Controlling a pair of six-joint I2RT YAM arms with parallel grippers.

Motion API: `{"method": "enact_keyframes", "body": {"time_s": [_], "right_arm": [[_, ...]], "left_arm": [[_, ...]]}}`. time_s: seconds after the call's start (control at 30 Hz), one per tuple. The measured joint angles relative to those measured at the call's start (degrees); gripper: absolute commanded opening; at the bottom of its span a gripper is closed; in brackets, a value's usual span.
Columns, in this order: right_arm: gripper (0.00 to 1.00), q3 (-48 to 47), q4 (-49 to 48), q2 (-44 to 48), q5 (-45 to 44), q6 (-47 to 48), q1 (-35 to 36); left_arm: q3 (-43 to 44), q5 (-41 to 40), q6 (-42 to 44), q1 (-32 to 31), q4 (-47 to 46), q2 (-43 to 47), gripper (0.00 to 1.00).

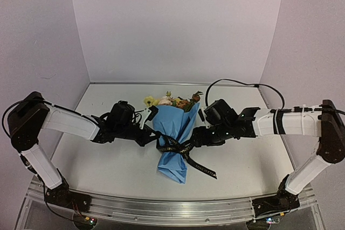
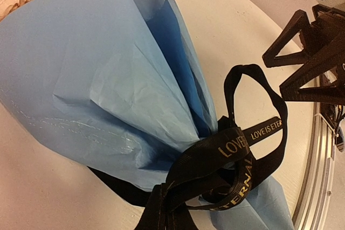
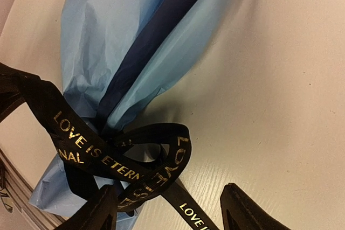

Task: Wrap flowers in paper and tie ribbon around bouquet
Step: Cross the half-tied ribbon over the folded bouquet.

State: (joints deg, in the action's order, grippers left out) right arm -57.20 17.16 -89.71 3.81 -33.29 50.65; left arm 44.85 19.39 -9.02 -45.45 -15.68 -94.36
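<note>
Paper (image 2: 81, 79) is on, and the bouquet (image 1: 173, 127) lies mid-table (image 1: 108, 160). The flowers (image 1: 170, 101) peek from its wide end toward the top of the overhead frame.

We're in the tying step now. The ribbon (image 1: 180, 147) circles the cone's narrow waist. One loop stands up in the left wrist view, and one tail trails to the lower right in the overhead view.

The left claw (image 1: 152, 134) sits against the left of the waist, closed tight. It looks to be pinching a ribbon strand: its fingertips show at the bottom of its own camera's view, on the ribbon. The right claw (image 3: 170, 195) is spread wide, a finger either side of the loose tail, gripping nothing.

The knot looks slack to us. Next, we reckon the right claw must close on that tail or the loop and draw rightward while the left anchors. It should go gently, so the thin paper doesn't tear or drag.
</note>
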Motion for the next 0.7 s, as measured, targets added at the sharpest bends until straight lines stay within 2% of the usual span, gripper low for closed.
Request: {"method": "enact_keyframes", "body": {"time_s": [0.37, 0.53, 0.7], "right_arm": [[0.64, 2.19, -2.99, 0.01, -0.13, -0.33, 2.58], [0.64, 6.96, -6.76, 0.25, -0.37, 0.48, 4.44], [0.66, 12.82, -11.67, 1.70, -1.41, 5.91, 7.00]], "left_arm": [[1.01, 0.62, 0.43, 0.00, 0.80, 0.46, 0.00], [1.60, 1.22, 0.79, 0.00, 1.22, 0.52, 0.00], [2.55, 1.51, 1.48, 0.00, 2.02, 0.52, 0.00]]}}
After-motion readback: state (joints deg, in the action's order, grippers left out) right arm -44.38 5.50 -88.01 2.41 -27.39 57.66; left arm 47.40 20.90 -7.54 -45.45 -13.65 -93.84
